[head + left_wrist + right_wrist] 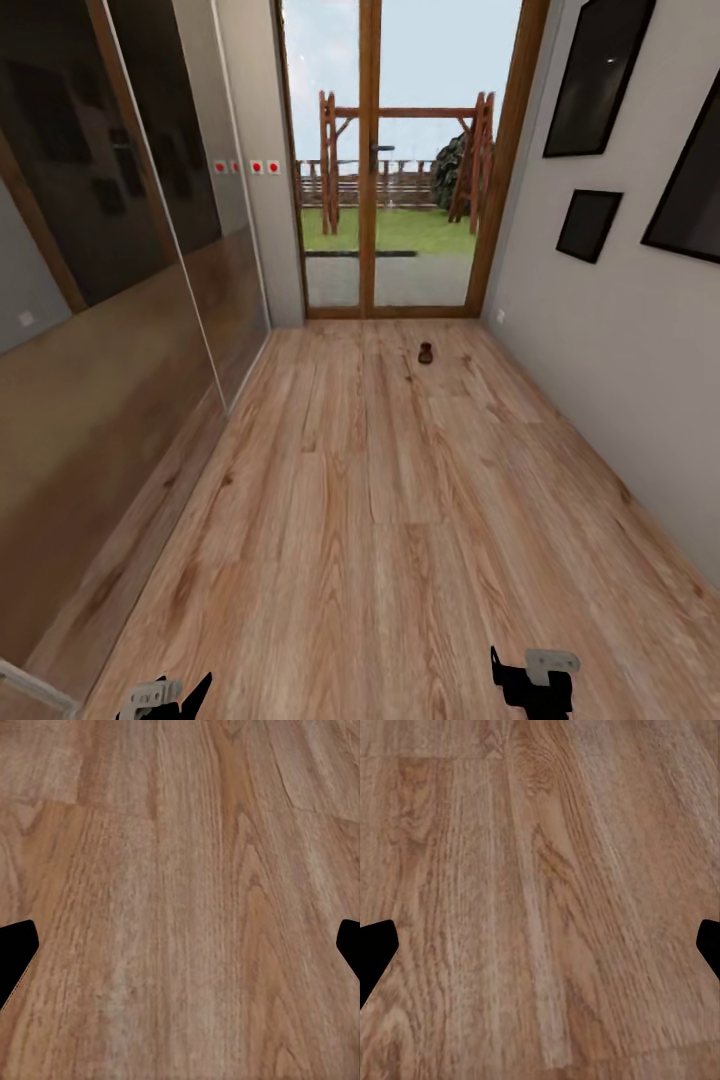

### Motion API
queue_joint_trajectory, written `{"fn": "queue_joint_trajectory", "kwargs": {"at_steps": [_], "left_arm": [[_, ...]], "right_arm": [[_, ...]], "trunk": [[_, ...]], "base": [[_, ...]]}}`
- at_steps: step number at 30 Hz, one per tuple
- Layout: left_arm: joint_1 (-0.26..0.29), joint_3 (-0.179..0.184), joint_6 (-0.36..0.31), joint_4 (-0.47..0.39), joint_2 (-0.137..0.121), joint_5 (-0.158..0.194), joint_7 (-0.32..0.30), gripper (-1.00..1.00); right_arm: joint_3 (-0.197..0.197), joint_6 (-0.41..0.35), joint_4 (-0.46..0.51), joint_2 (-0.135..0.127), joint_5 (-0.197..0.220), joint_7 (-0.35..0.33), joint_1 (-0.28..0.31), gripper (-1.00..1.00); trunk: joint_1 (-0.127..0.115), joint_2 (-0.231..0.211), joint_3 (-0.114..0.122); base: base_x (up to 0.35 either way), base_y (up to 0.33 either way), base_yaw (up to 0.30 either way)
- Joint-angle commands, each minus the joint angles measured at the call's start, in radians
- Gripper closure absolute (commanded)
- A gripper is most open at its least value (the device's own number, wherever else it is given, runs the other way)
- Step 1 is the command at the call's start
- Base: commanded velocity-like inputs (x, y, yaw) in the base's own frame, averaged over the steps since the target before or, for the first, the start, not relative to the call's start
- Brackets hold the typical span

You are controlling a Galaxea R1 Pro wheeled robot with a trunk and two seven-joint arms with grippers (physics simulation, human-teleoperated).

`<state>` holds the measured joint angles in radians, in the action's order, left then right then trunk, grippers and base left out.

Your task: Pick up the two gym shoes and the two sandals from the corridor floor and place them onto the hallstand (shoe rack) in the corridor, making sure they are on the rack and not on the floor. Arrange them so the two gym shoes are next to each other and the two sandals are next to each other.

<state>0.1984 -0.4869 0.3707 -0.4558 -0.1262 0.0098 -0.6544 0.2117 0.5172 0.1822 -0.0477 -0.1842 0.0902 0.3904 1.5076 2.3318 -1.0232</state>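
1. Left gripper (165,693) and right gripper (532,680) hang low over the corridor floor (380,500); both have their fingers spread wide, holding nothing.
2. One small brown sandal (425,353) lies on the floor far ahead, near the glass door (385,200).
3. Dark frames (588,225) hang on the right wall.

At the bottom of the head view, the left tool (170,695) is seen as a black pointed finger beside a pale grey bracket with small dark holes. The right tool (532,680) is rendered as a blocky black body topped by a light grey plate. In both wrist views, matte black fingertips (15,952) (375,952) are shown at the edges.
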Motion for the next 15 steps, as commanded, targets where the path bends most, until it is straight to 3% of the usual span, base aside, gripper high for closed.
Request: {"fn": "queue_joint_trajectory", "kwargs": {"at_steps": [1,15], "left_arm": [[0.001,-0.006,0.000,0.001,0.000,0.001,-0.008,-1.00],[0.001,-0.006,0.000,0.001,0.000,0.001,-0.008,-1.00]], "right_arm": [[0.005,0.003,-0.001,0.000,-0.011,0.005,0.001,-1.00],[0.005,0.003,-0.001,0.000,-0.011,0.005,0.001,-1.00]], "trunk": [[0.000,0.000,-0.001],[0.000,0.000,-0.001]], "base": [[0.339,0.000,0.000],[0.339,0.000,0.000]]}}
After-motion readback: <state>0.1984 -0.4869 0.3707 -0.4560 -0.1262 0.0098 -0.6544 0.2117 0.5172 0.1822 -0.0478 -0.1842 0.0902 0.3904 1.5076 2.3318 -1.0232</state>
